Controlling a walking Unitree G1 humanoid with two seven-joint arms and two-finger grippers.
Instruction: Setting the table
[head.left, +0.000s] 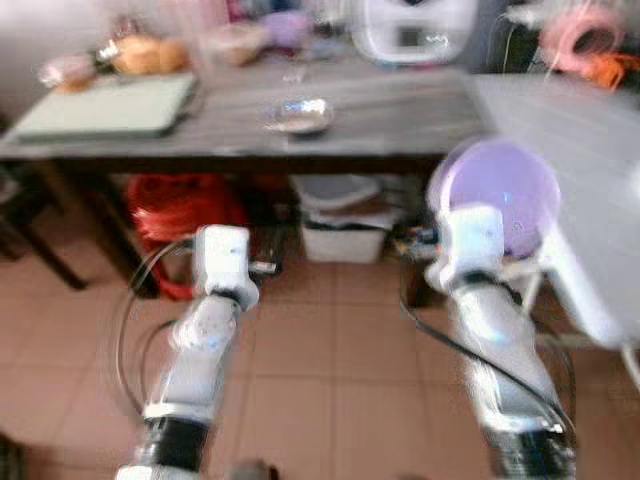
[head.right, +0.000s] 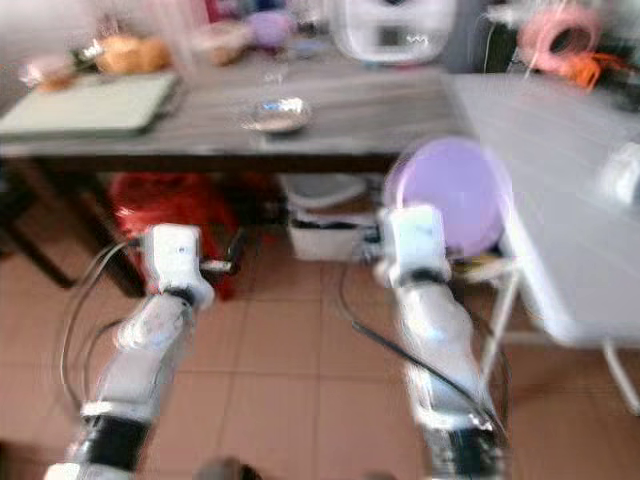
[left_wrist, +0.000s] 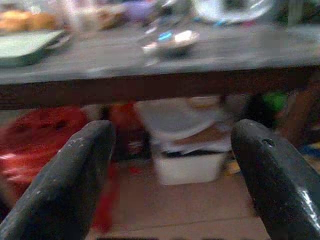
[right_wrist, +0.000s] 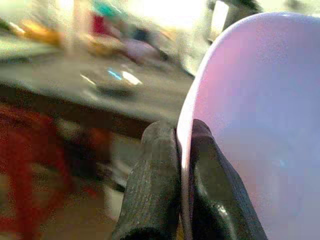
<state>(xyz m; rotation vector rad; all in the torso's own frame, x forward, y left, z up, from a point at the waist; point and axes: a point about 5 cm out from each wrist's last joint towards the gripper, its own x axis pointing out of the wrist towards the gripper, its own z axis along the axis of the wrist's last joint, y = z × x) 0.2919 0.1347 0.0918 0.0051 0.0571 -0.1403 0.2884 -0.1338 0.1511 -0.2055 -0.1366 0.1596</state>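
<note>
A lilac plate (head.left: 505, 190) stands on edge in front of my right arm, held up beside the white table (head.left: 570, 140) on the right. In the right wrist view my right gripper (right_wrist: 182, 145) is shut on the rim of the lilac plate (right_wrist: 255, 115), one finger on each face. My left gripper (left_wrist: 172, 150) is open with nothing between its fingers, held in front of the grey wooden table (head.left: 380, 110), higher than its top. A small metal bowl (head.left: 298, 116) sits on that table.
The grey table also carries a pale green tray (head.left: 110, 105), yellow fruit and a white appliance (head.left: 415, 28). Under it are a red stool (head.left: 180, 205) and white boxes (head.left: 342, 225). The tiled floor (head.left: 330, 380) lies between my arms.
</note>
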